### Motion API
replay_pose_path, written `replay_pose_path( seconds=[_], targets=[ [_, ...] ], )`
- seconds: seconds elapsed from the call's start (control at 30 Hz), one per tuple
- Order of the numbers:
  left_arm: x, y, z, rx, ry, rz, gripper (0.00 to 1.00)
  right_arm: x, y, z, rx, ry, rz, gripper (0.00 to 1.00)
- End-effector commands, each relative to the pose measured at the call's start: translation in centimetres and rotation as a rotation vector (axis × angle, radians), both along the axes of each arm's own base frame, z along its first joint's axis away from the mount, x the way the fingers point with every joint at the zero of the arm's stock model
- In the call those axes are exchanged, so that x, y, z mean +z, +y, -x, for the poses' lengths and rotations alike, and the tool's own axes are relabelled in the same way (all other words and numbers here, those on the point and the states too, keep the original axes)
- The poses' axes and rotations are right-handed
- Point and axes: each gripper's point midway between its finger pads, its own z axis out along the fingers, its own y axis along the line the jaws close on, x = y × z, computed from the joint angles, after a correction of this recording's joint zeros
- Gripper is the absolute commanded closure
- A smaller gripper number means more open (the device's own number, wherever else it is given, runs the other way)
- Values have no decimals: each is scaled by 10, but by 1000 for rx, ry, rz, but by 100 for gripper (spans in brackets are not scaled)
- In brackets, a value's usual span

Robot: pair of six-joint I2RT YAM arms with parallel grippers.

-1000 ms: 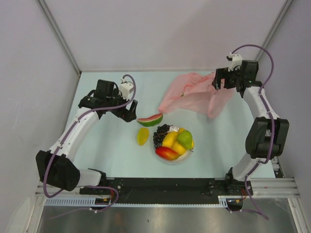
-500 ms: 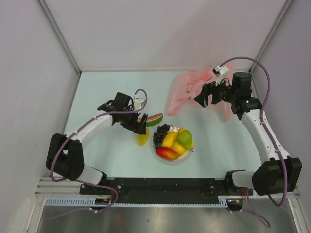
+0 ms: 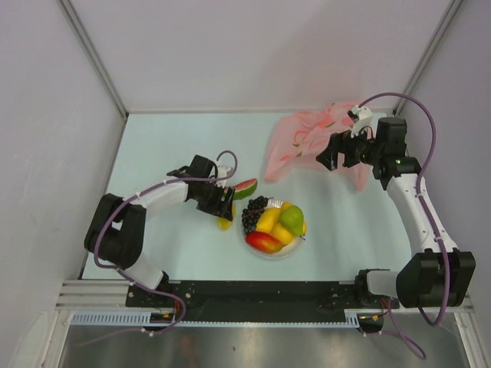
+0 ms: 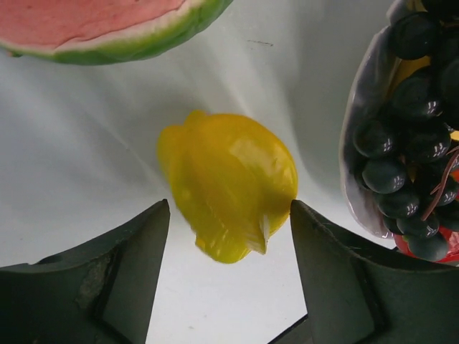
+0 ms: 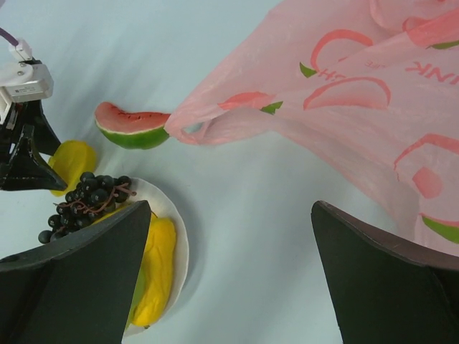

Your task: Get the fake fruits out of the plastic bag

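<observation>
Since one second ago, the left gripper (image 3: 223,208) has advanced across the tabletop (image 3: 169,146) to the loose yellow fruit (image 3: 225,223). The right gripper (image 3: 328,157) has come in over the near edge of the pink bag (image 3: 303,138).

Top view: the watermelon slice (image 3: 244,188) lies just beyond the left gripper. The white plate (image 3: 301,244) sits to its right, carrying grapes (image 3: 254,212), a pear (image 3: 291,220), a mango (image 3: 263,241) and more yellow pieces (image 3: 268,219). The bag lies crumpled, well apart from the plate. No fruit is visible inside it.

Left wrist view: the gripper is wide open. The yellow fruit rests on the tabletop between the two fingers (image 4: 107,279), with the right finger at its edge. The slice is ahead to the left; the grapes and plate rim are ahead to the right.

Right wrist view: the gripper is wide open, with mostly bare tabletop between its fingers (image 5: 79,272). The bag lies ahead and to the right, one handle loop reaching the slice. The plate is at the left finger.
</observation>
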Motion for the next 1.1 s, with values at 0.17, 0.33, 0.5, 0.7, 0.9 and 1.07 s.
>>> replay_pose_path(
  seconds=[0.17,0.33,0.5,0.7,0.9,1.07],
  targets=[
    [6,-14,-10,-27,-23,37,67,-2,0,13,2,9,-39,0],
    [25,-9,0,-41,-45,40,87,-3,-8,11,-21,8,-43,0],
    [50,-6,14,-104,-111,75,100,-7,-11,12,-27,14,-44,0],
    [96,-21,37,-299,-193,215,98,-14,-13,13,-28,29,-45,0],
    [137,-52,60,-590,-370,243,94,-17,-13,11,-18,31,-46,0],
    [137,-87,74,-784,-451,179,90,-18,-12,9,-12,32,-52,0]
  ],
)
